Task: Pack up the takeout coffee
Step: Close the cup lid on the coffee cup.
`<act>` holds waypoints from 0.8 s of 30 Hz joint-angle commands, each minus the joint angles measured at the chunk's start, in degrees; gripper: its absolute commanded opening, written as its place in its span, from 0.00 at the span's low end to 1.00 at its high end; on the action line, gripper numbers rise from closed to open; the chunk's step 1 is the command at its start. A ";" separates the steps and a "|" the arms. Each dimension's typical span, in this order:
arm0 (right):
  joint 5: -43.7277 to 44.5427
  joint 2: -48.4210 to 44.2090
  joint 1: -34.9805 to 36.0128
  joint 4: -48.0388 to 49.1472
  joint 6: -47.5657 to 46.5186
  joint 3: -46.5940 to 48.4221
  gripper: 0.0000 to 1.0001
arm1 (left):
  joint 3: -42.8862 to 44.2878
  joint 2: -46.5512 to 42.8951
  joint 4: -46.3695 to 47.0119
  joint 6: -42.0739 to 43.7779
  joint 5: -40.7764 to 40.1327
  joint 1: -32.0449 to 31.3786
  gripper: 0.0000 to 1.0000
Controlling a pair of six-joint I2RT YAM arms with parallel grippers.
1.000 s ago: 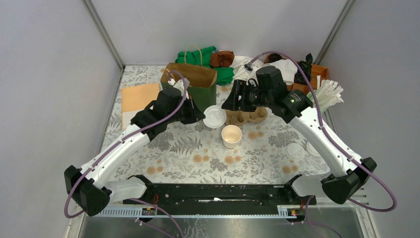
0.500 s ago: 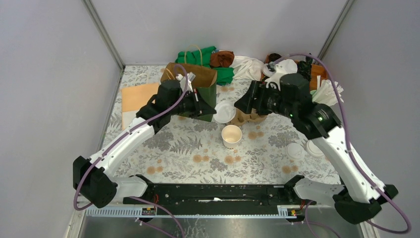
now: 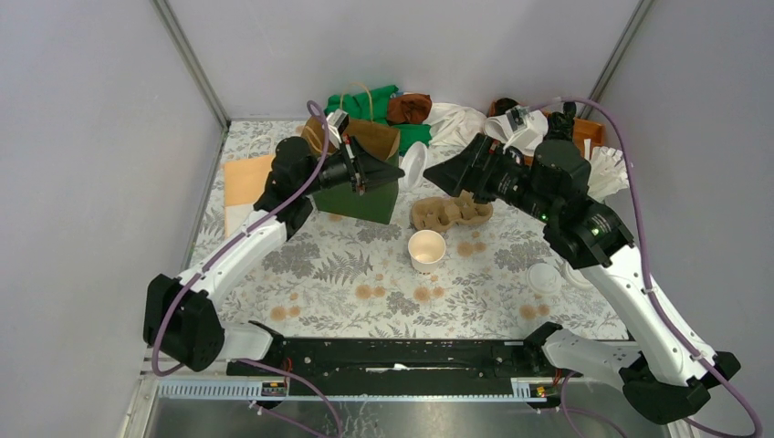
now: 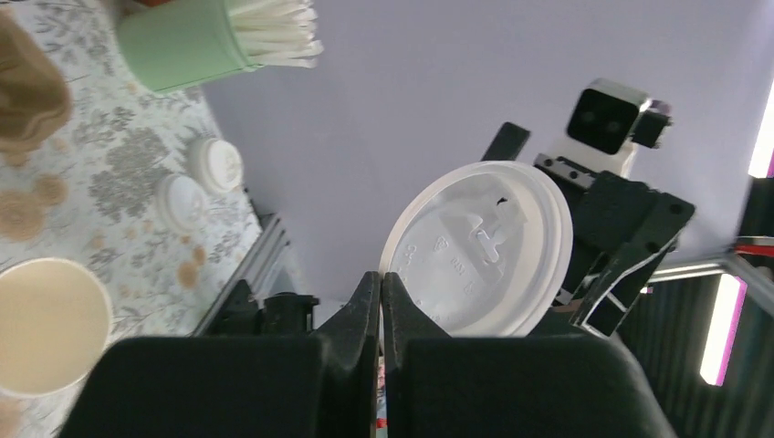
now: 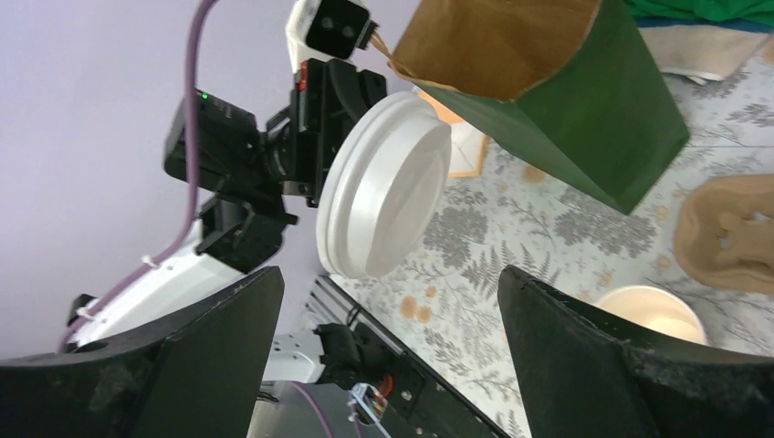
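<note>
Tipped up from flat since a second ago, the white lid (image 3: 413, 164) now hangs on edge in the upper centre of the top view, between the green paper bag (image 3: 363, 197) and the right gripper (image 5: 388, 274). The left gripper (image 4: 381, 283) is pinched tight on its rim. The right gripper is spread wide and touches nothing. Mid-frame stands the lidless paper cup (image 3: 426, 248), just below the pulp carrier (image 3: 452, 213).

Open air between my right pincer (image 3: 436, 173) and the lid (image 4: 479, 246). The green bag (image 3: 360, 196) is right beside my left pincer (image 4: 381, 292), and the carrier (image 3: 452, 213) sits below.
</note>
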 commanded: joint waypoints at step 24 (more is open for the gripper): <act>0.73 5.70 0.11 0.56 9.11 5.25 0.61 | 6.93 2.99 -3.47 1.80 1.45 0.68 0.01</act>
